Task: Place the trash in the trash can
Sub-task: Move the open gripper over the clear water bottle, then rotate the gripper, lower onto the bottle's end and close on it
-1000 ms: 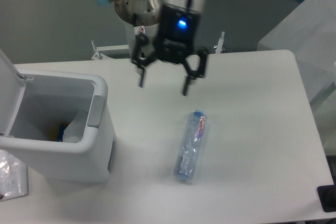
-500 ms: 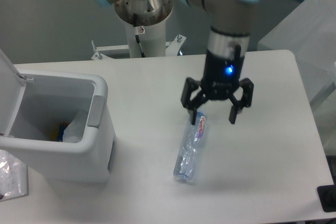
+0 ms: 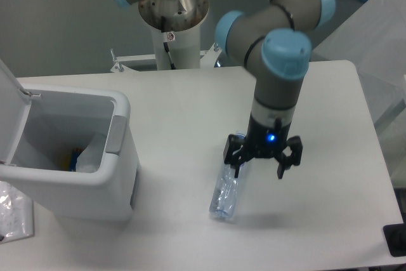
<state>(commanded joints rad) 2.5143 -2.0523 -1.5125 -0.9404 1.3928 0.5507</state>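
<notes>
The trash I can see is a crushed clear plastic bottle [image 3: 224, 198] with a white-pink label, lying lengthwise on the white table right of centre. My gripper [image 3: 258, 171] hangs well above the table by the bottle, open. One finger [image 3: 235, 164] covers the top of the bottle and the other stands over bare table beside it. The trash can [image 3: 117, 157], a white bin with a grey side panel, stands at the left with its lid [image 3: 11, 115] swung up. Something blue and yellow and a pale plastic piece [image 3: 89, 157] lie inside it.
The robot's base column [image 3: 171, 20] rises at the back edge of the table. A clear plastic bag [image 3: 13, 215] lies at the lower left beside the bin. A grey box [image 3: 374, 36] stands off the right side, and a dark object [image 3: 396, 239] sits at the bottom right corner.
The gripper has swung from above the table's back middle to the right and down. It now hangs well above the table by the bottle, still open. The bottle has not moved.
</notes>
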